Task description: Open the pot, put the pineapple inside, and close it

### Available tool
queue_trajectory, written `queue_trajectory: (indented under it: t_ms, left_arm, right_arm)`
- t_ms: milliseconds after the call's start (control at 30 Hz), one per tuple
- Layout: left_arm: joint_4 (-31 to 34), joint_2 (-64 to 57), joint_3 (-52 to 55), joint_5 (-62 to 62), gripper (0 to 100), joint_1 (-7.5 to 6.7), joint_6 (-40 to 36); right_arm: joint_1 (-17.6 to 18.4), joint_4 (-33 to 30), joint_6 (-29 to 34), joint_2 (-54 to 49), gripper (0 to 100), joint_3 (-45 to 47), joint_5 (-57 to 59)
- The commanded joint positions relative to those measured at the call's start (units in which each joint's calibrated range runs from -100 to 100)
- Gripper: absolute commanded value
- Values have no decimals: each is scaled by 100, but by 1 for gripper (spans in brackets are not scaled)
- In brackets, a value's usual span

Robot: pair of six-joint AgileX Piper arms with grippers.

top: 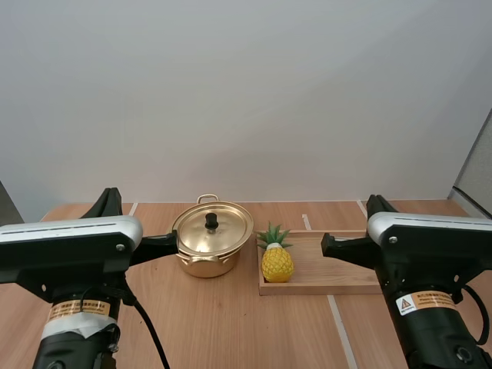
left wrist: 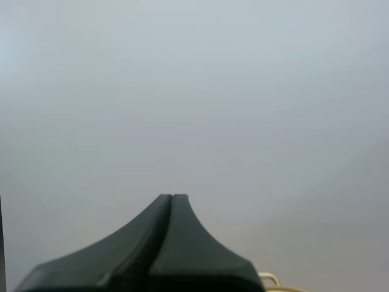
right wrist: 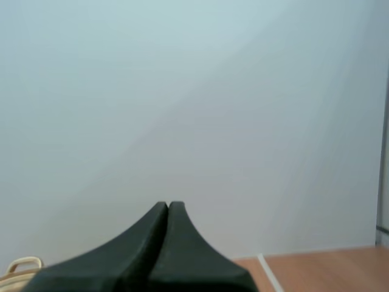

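Observation:
A gold pot (top: 211, 246) with its lid on and a black knob (top: 211, 223) stands at the table's middle. Right of it a yellow pineapple (top: 277, 257) with green leaves stands upright on the left end of a wooden tray (top: 338, 273). My left gripper (top: 171, 240) is shut and points forward at the wall, left of the pot. My right gripper (top: 327, 246) is shut over the tray, right of the pineapple. In the left wrist view the shut fingers (left wrist: 172, 198) form one wedge beside the pot's handle (left wrist: 270, 280). The right wrist view shows its shut gripper (right wrist: 168, 205) and a pot handle (right wrist: 24, 264).
The wooden table (top: 231, 323) has white tape lines and free room in front of the pot and tray. A plain white wall stands behind it. A grey panel (top: 475, 173) rises at the far right.

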Motion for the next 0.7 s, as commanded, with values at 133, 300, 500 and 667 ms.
queue_trajectory:
  t_ms: [133, 300, 500, 667]
  left_arm:
    - [67, -38, -531, -478, 0, 10, 353]
    - [67, -38, -1133, -461, 0, 10, 386]
    - [67, -38, -1905, 794, 0, 10, 550]
    - [67, -38, -2525, 984, 0, 10, 609]
  right_arm:
    - [-18, -242, -45, -33, 0, -56, -1068]
    - [-18, -390, -54, -33, 0, -541, -1092]
    - [-18, -1015, -143, -33, 0, -1390, -257]
    - [-18, -932, -131, 37, 0, -2504, 1747]
